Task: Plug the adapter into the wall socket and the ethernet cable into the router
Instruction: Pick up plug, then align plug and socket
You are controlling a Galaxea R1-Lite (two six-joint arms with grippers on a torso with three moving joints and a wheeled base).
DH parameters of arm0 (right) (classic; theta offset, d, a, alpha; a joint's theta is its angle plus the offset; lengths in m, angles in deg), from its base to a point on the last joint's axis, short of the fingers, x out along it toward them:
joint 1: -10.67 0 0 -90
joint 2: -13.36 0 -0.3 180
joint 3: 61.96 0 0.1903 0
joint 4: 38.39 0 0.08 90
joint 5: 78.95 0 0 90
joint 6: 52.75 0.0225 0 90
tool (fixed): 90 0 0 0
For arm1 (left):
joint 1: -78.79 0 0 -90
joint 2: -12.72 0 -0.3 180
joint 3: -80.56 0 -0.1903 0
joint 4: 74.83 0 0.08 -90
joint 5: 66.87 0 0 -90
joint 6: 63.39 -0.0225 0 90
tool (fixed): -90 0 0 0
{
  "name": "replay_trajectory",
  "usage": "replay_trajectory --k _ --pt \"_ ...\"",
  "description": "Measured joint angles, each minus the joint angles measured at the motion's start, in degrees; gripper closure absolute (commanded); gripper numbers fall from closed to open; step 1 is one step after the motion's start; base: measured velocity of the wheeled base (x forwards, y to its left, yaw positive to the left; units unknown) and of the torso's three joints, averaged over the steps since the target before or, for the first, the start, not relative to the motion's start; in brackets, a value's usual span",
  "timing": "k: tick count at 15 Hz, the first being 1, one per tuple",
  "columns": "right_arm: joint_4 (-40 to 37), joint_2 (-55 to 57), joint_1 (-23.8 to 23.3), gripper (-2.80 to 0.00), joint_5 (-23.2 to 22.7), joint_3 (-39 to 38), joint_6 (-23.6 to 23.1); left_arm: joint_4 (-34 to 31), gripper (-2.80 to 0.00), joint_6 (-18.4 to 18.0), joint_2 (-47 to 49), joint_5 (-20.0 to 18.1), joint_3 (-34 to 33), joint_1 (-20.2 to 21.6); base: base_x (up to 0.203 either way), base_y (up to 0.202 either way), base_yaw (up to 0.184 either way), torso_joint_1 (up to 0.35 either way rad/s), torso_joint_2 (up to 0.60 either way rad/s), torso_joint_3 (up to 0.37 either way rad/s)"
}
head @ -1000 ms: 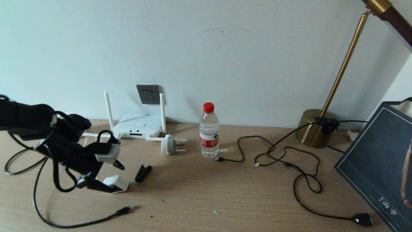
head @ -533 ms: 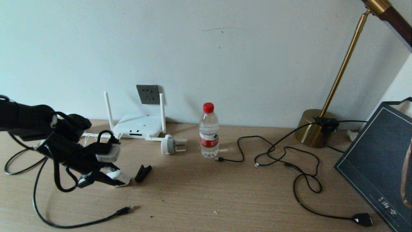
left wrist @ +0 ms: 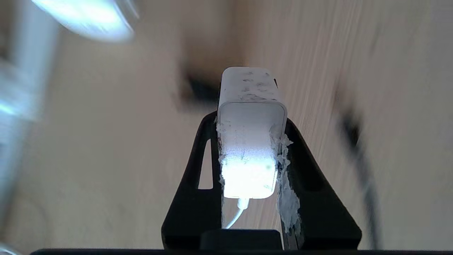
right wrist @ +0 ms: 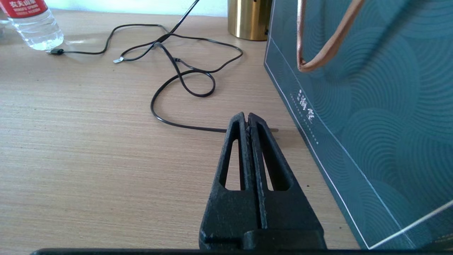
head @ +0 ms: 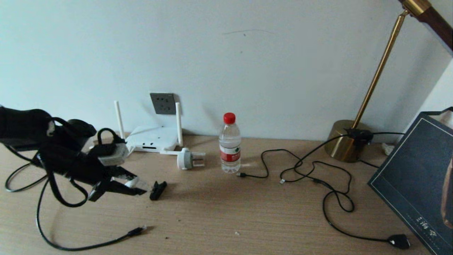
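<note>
Adapter (left wrist: 251, 117) sat clamped in left gripper (head: 136, 186), lower left of frame, probably for carrying to wall socket (head: 162, 103); right gripper (right wrist: 247, 122) was shut, empty.

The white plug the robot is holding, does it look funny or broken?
Yes. The adapter, pinched between the left gripper's fingers, has dark scuffs; the finger pads have ragged white crusty bits, like torn tape or foam. Otherwise it looks whole.
</note>
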Motion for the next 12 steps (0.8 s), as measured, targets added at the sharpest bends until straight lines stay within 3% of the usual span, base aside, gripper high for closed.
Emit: replay_trajectory --k 5,9,12 --pt "0.0 0.0 0.0 0.0 0.0 0.0 0.0 -1.9 0.0 21.5 -12.9 -12.0 1.1 0.8 0.0 0.0 0.0 0.0 0.0 0.0" --pt "0.0 0.0 0.0 0.0 0.0 0.0 0.0 -12.3 0.0 34.5 -24.1 -12.6 1.3 4.0 0.0 0.0 0.0 0.0 0.0 0.0" --pt "0.0 0.0 0.0 0.0 0.0 0.0 0.0 -16.3 0.0 48.8 -28.7 -12.7 4.6 3.9 0.0 0.0 0.0 0.0 0.0 0.0"
